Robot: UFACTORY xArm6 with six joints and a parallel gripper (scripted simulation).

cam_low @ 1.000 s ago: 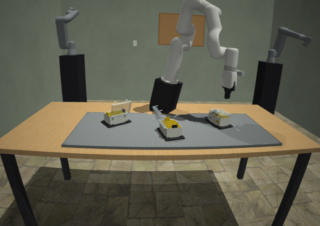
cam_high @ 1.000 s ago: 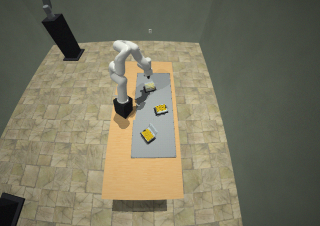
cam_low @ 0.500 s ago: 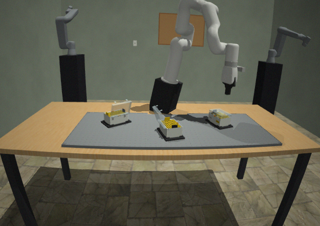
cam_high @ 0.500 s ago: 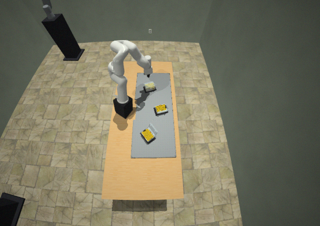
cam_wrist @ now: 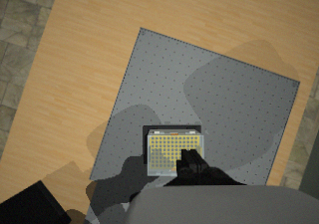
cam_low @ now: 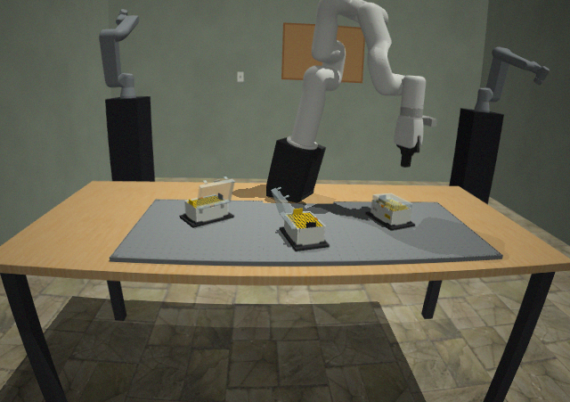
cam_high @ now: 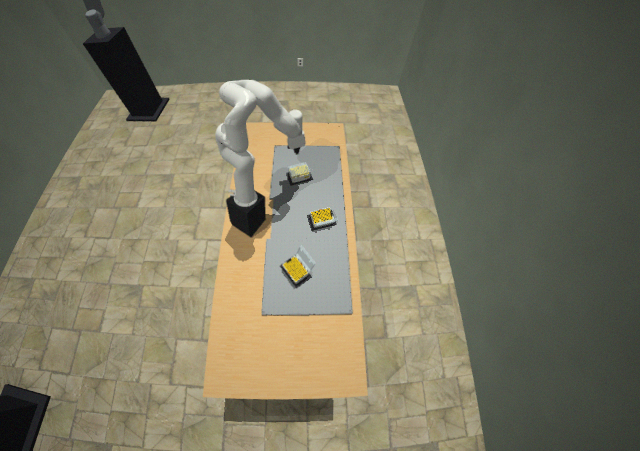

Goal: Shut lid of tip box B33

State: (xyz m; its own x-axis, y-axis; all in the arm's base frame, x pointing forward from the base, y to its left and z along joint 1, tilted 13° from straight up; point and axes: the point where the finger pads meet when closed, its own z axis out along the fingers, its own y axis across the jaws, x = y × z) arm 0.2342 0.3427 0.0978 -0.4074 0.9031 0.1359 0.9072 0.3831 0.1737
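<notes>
Three white tip boxes with yellow tips sit on black holder plates on the grey mat. The left box (cam_low: 207,205) has its lid standing open. The middle box (cam_low: 304,229) has its lid tilted open to the left. The right box (cam_low: 391,208) has its clear lid down over the tips; it also shows in the wrist view (cam_wrist: 175,152) and in the overhead view (cam_high: 299,171). My gripper (cam_low: 405,159) is shut and empty, high above the right box. Its dark fingers (cam_wrist: 191,159) cover part of that box in the wrist view. No sticker is readable.
The grey mat (cam_low: 304,232) lies on a wooden table (cam_low: 276,268). My arm's black base (cam_low: 294,168) stands behind the middle box. Two other arms on black pedestals (cam_low: 129,137) (cam_low: 476,146) stand behind the table.
</notes>
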